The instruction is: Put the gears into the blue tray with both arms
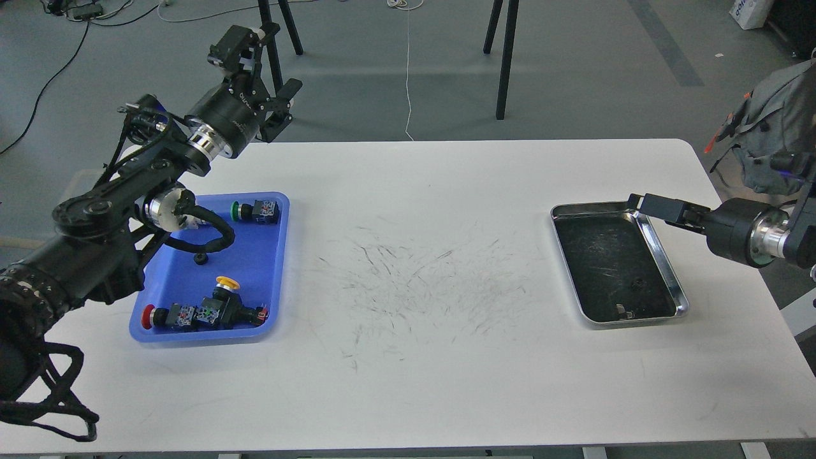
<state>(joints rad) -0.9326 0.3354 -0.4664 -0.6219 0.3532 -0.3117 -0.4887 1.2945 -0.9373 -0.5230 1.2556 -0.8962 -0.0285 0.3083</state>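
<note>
The left arm point(115, 210) rises over the worktop's far left corner, its gripper point(268, 95) lifted with fingers apart; the right arm point(758, 233) reaches in low from the right edge, its gripper point(644, 204) fingers indistinct.

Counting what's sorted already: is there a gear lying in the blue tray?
Yes, one small black gear lies on the blue tray floor.

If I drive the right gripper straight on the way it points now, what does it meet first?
The right gripper points leftward over the far rim of the silver tray. Straight on, it would likely pass above the tray's far edge and over bare white table; height is unclear, so it may clip the rim.
</note>
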